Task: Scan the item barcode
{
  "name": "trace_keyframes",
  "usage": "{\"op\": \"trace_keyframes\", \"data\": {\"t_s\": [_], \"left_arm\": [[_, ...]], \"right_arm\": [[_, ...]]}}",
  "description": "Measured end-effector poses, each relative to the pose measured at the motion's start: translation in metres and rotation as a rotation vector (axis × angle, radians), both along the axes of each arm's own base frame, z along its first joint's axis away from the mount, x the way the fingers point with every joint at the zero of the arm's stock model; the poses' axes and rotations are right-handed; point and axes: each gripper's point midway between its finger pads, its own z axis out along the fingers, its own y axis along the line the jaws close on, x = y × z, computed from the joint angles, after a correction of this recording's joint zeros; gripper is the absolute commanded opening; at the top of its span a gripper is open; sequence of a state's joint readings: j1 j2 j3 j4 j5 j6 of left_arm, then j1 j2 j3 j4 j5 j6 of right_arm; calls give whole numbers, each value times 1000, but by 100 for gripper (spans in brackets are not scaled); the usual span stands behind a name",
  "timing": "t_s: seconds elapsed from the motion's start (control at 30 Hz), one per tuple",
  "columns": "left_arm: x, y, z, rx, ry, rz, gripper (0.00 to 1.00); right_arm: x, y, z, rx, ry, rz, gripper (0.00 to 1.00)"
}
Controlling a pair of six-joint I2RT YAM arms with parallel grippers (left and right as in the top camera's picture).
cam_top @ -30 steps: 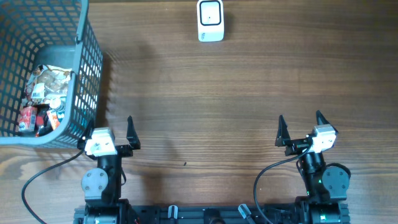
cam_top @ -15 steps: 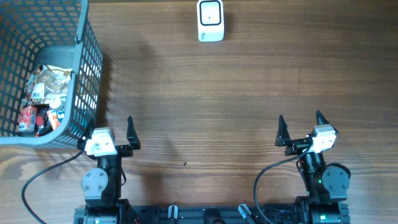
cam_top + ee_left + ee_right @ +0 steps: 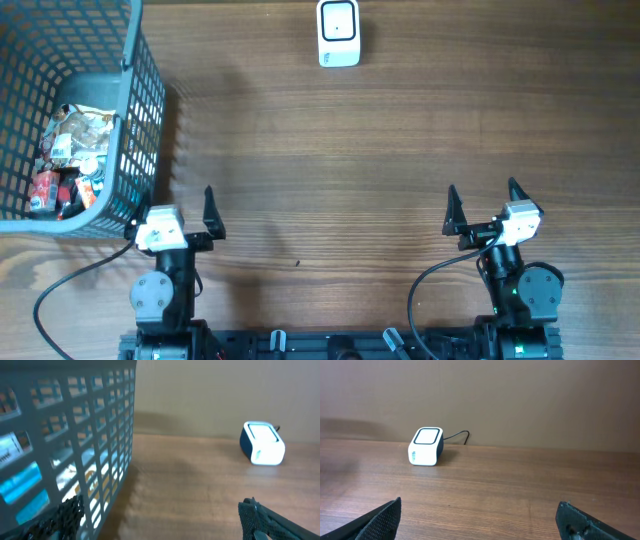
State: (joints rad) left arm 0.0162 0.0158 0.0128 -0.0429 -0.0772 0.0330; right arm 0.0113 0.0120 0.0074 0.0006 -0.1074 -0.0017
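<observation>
Far left: grey mesh basket (image 3: 140,110) at the tabletop's (image 3: 330,150) left edge. The packets (image 3: 70,150) lie heaped at the bottom inside it, crumpled wrappers w/ a red one at the near end. Barcode? Too small to read from above. Through the wrist cam I only get blurred blue and orange patches behind the mesh.

Next, my left pincer (image 3: 178,205): spread wide, nothing between the fingers, well above the tabletop at the near edge. Its outer finger sits just beside the basket's near right corner; can't tell if it's touching. A black cable (image 3: 60,285) loops out from that arm's gripper end.

Centre, far edge: the scanner (image 3: 338,33), a small white box w/ a dark-rimmed face, standing alone, well apart from basket and both arms. The right wrist cam shows a thin dark lead (image 3: 460,435) running out behind it.

Right: my right pincer (image 3: 482,190), also spread wide and empty, near edge, pointing toward the far side w/ the scanner off to its left.
</observation>
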Motion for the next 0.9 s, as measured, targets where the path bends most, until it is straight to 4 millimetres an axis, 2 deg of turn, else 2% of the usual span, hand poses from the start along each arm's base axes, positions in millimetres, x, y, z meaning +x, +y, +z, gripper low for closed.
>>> {"op": "trace_keyframes", "data": {"t_s": [0.2,0.23,0.3,0.37,0.4,0.43,0.47,0.53,0.6,0.67,0.7,0.73,0.8,0.87,0.9], "left_arm": [[0,1,-6,0,22,4,100],[1,-4,-2,-18,3,-21,100],[1,-33,11,-121,-47,-189,100],[-13,-80,39,-241,-130,-486,100],[-21,-95,55,-259,-179,-588,100],[-36,-108,79,-247,-271,-693,100],[-42,-112,87,-249,-297,-729,100],[-73,-124,129,-165,-488,-851,100],[-80,-125,143,-175,-513,-863,100],[-90,-124,174,-167,-555,-866,100],[-88,-124,184,-178,-515,-858,100],[-78,-121,199,-195,-433,-820,100],[-48,-115,199,-269,-126,-731,100],[-33,-120,209,-277,19,-755,100],[-24,-128,227,-251,44,-817,100]], "right_arm": [[0,0,0,0,0,0,100],[0,0,0,0,0,0,100],[0,0,0,0,0,0,100],[0,0,0,0,0,0,100],[0,0,0,0,0,0,100],[0,0,-1,0,2,0,100],[0,0,-1,0,2,0,100],[0,0,-1,0,3,0,100],[0,0,-1,0,3,0,100],[0,0,-1,0,3,0,100],[0,0,-1,0,3,0,100],[0,0,-1,0,6,0,100],[1,0,-2,0,9,0,100],[1,0,-2,0,8,0,100],[0,0,-2,0,8,0,100]]}}
